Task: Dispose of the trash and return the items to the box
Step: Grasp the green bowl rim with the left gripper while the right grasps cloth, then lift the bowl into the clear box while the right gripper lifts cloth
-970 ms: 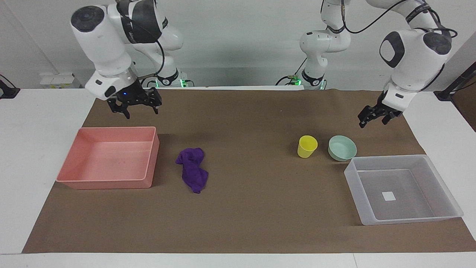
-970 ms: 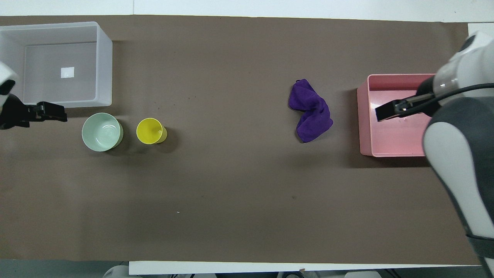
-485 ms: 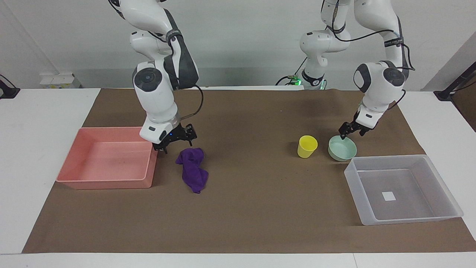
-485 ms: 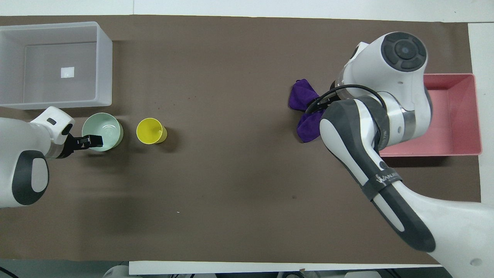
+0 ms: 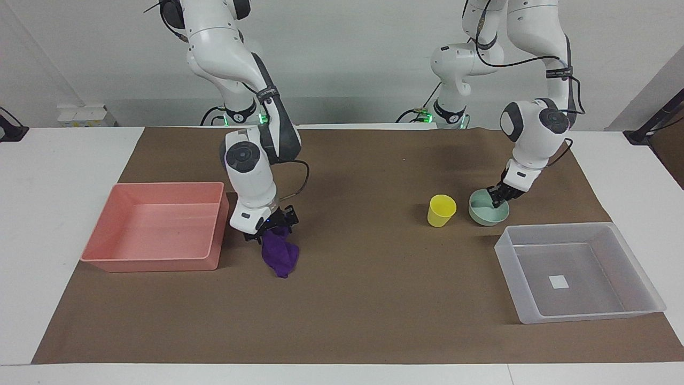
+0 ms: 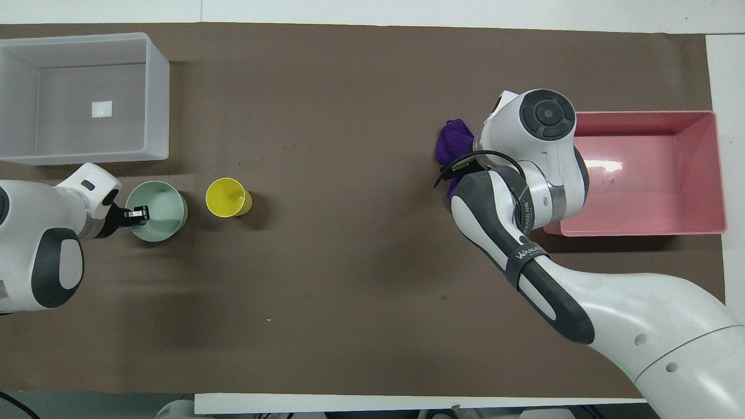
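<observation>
The purple rag (image 5: 281,255) lies on the brown mat beside the pink tray (image 5: 160,263). My right gripper (image 5: 270,228) is down over the rag's middle, fingers open astride it. In the overhead view the right arm hides all of the rag (image 6: 453,139) but one end and a small piece, and hides the gripper. The mint-green bowl (image 5: 483,213) sits tilted next to the yellow cup (image 5: 441,210). My left gripper (image 5: 500,197) is shut on the bowl's rim, one finger inside the bowl (image 6: 163,212). The clear box (image 5: 636,267) with its white label holds nothing.
The pink tray (image 6: 719,169) stands at the right arm's end of the table and holds nothing. The cup (image 6: 228,198) stands a hand's width from the bowl. The clear box (image 6: 158,93) is farther from the robots than the bowl.
My right gripper has come down from beside the pink tray over the rag's middle. My left gripper has closed on the bowl's rim, and the bowl has shifted slightly toward the robots and tilted.
</observation>
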